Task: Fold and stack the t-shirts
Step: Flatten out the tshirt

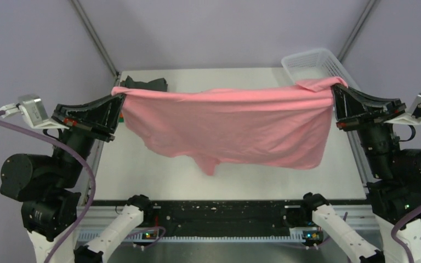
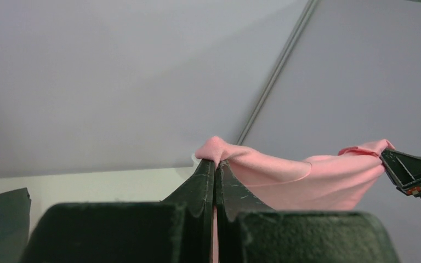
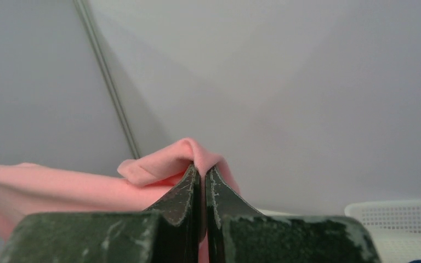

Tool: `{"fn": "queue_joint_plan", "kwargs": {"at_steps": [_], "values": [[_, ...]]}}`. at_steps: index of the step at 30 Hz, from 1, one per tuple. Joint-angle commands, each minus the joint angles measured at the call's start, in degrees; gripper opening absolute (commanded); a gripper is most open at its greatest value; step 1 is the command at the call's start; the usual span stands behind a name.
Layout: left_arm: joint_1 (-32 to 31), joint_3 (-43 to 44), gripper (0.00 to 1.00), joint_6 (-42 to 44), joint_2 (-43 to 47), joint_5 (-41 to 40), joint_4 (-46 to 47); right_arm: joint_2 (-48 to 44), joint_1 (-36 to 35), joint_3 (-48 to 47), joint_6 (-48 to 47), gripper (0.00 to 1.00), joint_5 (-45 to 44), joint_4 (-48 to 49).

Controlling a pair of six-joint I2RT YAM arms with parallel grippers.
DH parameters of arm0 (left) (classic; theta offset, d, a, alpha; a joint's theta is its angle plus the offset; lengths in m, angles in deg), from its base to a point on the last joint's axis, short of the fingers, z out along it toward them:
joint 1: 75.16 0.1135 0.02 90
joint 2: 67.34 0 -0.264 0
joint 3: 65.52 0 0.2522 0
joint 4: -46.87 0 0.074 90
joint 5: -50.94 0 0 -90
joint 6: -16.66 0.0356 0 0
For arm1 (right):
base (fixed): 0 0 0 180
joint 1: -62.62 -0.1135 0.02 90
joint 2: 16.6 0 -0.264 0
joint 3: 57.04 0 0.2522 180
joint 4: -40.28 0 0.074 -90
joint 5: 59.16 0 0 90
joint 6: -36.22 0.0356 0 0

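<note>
The pink shirt (image 1: 235, 123) hangs in the air above the bench (image 1: 142, 178), stretched wide between the two arms. The left gripper (image 1: 122, 98) is pressed together on one upper corner of it, at the left end. In the left wrist view its two dark fingers (image 2: 197, 181) meet, with a fold of pink cloth bunched over their tips. The right gripper (image 1: 333, 90) pinches the opposite upper corner at the right end, and the right wrist view shows it shut tight on a rolled lip of the cloth. The top edge of the shirt runs nearly level from one gripper to the other. Below it the cloth drapes in soft creases, and a narrow flap hangs lowest, left of the middle. Whether that flap touches the bench cannot be told from above.

A dark shirt (image 1: 147, 84) lies crumpled at the far left corner of the bench, just behind the left gripper. A white basket (image 1: 313, 63) with lattice walls sits at the far right corner, and from above the held right corner of the pink shirt overlaps its near rim
</note>
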Motion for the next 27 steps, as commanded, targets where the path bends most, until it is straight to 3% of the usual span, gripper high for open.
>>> {"fn": "queue_joint_plan", "kwargs": {"at_steps": [1, 4, 9, 12, 17, 20, 21, 22, 23, 24, 27], "values": [[0.0, 3.3, 0.00, 2.4, -3.0, 0.0, 1.3, -0.8, 0.4, -0.9, 2.5, 0.00, -0.8, -4.0], [-0.1, 2.9, 0.00, 3.3, -7.1, -3.6, 1.6, 0.0, 0.4, 1.5, 2.6, 0.00, -5.2, -4.0], [0.0, -0.5, 0.00, 4.6, -20.8, -19.2, 1.9, 7.0, 0.4, 8.9, 2.9, 0.00, -14.2, -3.6], [1.9, -1.4, 0.00, 3.8, -34.6, -25.6, 1.8, 14.1, 0.4, 15.2, 4.1, 0.00, -21.7, -0.1], [6.9, 3.3, 0.03, -0.6, -61.2, -23.4, 1.7, 34.8, 1.0, 19.9, 5.2, 0.06, -23.9, 9.3], [8.1, 11.1, 0.44, -1.1, -73.4, -22.4, -1.2, 50.7, 2.4, 14.7, 5.1, 0.22, -21.4, 11.8], [8.2, 13.5, 0.56, -1.0, -76.4, -22.2, -2.1, 55.6, 2.8, 12.2, 5.1, 0.32, -20.8, 11.3], [8.2, 15.6, 0.73, -0.9, -78.8, -22.0, -2.8, 59.8, 3.1, 9.1, 5.4, 0.48, -20.2, 9.9], [8.3, 17.1, 0.94, -0.7, -80.9, -21.7, -3.4, 63.3, 3.3, 6.3, 5.5, 0.59, -19.6, 8.5], [8.3, 18.5, 0.98, -0.7, -82.3, -21.2, -4.0, 66.7, 3.4, 3.2, 5.5, 0.67, -19.6, 7.4], [8.3, 18.6, 0.99, -0.7, -82.7, -20.4, -3.7, 69.6, 3.4, 0.5, 5.1, 0.94, -19.6, 6.6]]}}
